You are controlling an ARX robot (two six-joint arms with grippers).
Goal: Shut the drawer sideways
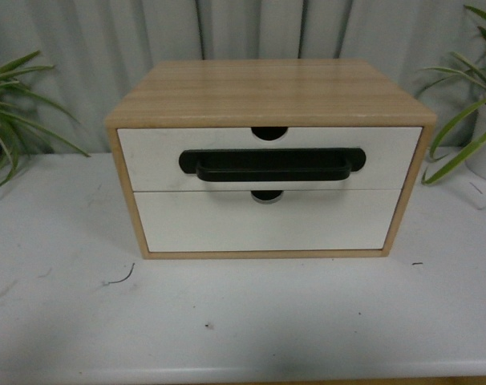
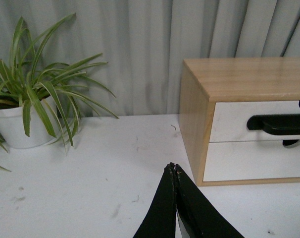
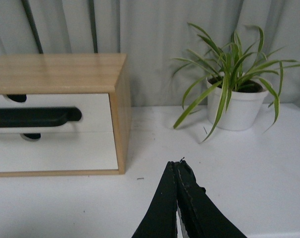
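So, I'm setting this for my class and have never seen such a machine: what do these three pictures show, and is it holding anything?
A two-armed robot took them. One camera sits on its body and faces a small wooden cabinet on a white table. The upper drawer, with the black bar handle, looks flush with its frame. The other two cameras ride on the wrists. The black wedges are the left tool and right tool, both pinched shut and holding nothing. A potted plant stands at one side, another potted plant at the other.

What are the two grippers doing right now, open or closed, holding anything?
Left gripper: closed, holding nothing, over the table.
Right gripper: closed, holding nothing, over the table.
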